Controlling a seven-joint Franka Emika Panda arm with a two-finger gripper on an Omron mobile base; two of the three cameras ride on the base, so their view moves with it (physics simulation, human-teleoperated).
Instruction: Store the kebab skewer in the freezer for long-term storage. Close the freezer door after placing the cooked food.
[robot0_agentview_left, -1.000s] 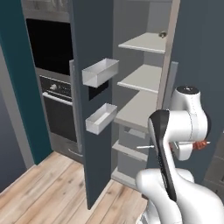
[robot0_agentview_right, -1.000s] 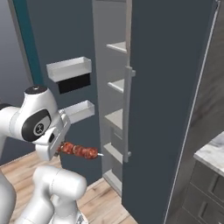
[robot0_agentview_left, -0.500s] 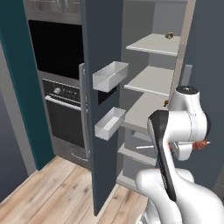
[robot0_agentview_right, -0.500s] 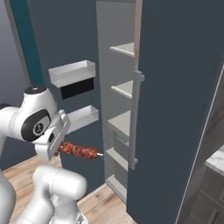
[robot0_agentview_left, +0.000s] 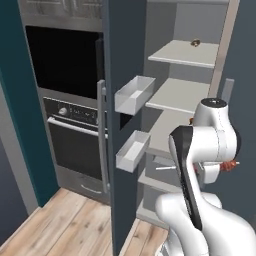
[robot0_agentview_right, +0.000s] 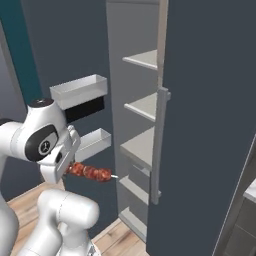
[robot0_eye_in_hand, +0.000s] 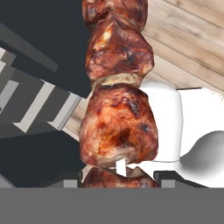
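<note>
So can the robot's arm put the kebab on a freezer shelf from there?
Probably yes. The door stands wide open, the shelves are bare in front, and the kebab, held in the fingers, already points at the opening.

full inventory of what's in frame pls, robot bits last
kebab skewer: 1, red-brown chunks on pale stick, held level in front of the open freezer
freezer: 1, dark blue-grey, pale shelves, open
freezer door: 1, dark blue-grey, swung open, silver handle
door bins: 2, pale, on the door's inner face
small item: 1, brownish, top shelf, too small to tell
oven: 1, black glass, left of the freezer
floor: pale wood planks
gripper: 1, shut on the skewer
</note>
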